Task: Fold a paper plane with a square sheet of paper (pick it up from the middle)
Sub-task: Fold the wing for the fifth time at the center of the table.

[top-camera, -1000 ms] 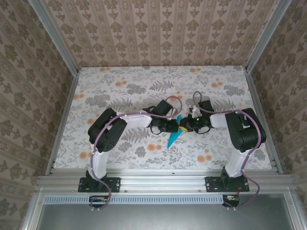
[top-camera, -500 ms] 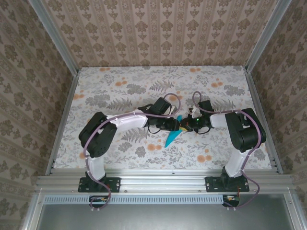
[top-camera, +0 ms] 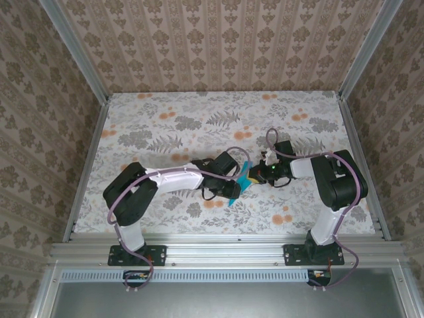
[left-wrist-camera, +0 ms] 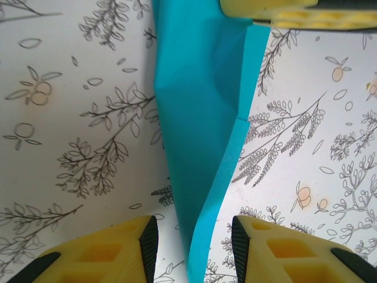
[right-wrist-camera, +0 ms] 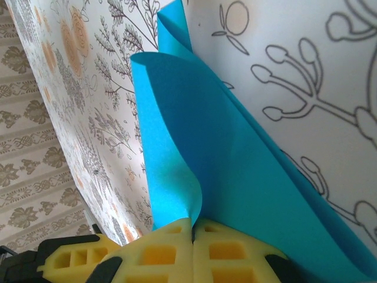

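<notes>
Right jaws fully shut, yellow pads (right-wrist-camera: 171,253) pinching one end of the folded teal paper (right-wrist-camera: 235,177). Its layers curl apart and its lower edge is cut off by the frame. Left jaws part open, left pads (left-wrist-camera: 126,247) either side of the paper's other end, gaps both sides. Paper sits mid floral counter (left-wrist-camera: 70,118) between the arms, mostly hidden from above. Can't tell if it touches the counter.

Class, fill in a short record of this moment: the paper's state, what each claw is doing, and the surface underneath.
Paper: teal, folded over, layers bowing apart
Right claw: shut on the paper's edge
Left claw: open, one finger on either side of the paper
Surface: table with a floral print
</notes>
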`<state>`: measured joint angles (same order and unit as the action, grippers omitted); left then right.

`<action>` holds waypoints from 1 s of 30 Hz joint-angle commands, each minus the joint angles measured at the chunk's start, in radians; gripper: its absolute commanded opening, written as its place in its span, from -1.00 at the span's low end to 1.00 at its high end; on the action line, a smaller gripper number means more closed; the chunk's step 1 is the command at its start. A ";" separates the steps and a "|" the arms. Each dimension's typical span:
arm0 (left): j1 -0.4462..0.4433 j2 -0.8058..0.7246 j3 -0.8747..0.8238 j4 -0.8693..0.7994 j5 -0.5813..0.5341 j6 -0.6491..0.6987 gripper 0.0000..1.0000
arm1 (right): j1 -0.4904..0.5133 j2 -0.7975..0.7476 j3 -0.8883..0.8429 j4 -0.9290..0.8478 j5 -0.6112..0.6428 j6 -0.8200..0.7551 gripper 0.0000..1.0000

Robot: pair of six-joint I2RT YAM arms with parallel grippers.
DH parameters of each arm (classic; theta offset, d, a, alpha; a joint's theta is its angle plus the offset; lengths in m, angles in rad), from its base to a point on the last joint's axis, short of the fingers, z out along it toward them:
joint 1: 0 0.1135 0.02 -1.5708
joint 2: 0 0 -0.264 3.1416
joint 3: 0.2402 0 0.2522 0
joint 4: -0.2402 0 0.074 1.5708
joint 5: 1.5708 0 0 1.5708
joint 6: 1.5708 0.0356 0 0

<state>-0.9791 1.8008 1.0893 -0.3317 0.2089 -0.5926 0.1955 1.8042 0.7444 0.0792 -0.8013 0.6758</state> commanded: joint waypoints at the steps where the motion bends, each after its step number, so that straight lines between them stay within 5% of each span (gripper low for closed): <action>1: -0.023 0.026 0.018 -0.050 -0.061 0.018 -0.20 | 0.005 -0.032 -0.017 0.007 -0.024 -0.015 -0.95; 30: -0.083 0.195 0.142 -0.302 -0.347 0.030 -0.45 | 0.006 -0.115 -0.037 -0.076 -0.040 -0.063 -1.00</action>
<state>-1.0683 1.9213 1.2407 -0.5457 -0.0418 -0.5816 0.1955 1.7164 0.7303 0.0574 -0.8204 0.6479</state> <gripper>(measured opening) 0.276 0.060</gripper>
